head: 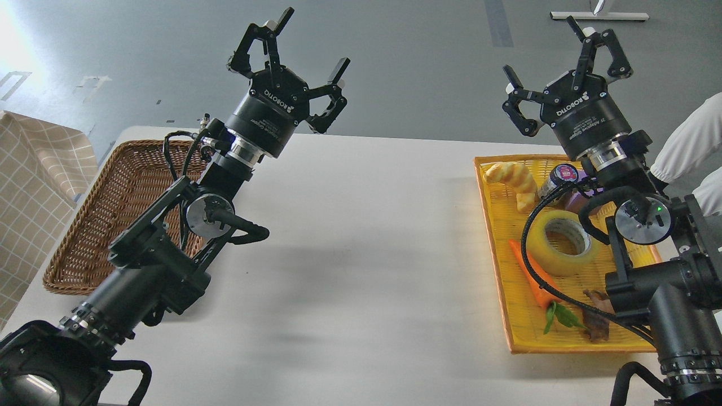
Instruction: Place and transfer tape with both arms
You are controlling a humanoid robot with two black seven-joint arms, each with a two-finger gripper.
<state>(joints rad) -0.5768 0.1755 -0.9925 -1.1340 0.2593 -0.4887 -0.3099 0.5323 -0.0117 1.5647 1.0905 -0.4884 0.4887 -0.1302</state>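
Tape (563,242) lies flat, hole up, in yellow tray (507,293) at 3 o'clock on the desk (361,254). Right claw (564,62) is nearer, raised, fingers spread, empty; tape sits at its 6 o'clock. Left claw (293,62) also spread, empty, well apart, raised right of wicker basket (96,225).

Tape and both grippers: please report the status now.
Left gripper and right gripper: jaws open, empty, raised. Tape flat in yellow tray, ungrasped. Right arm's cable crosses beside it.
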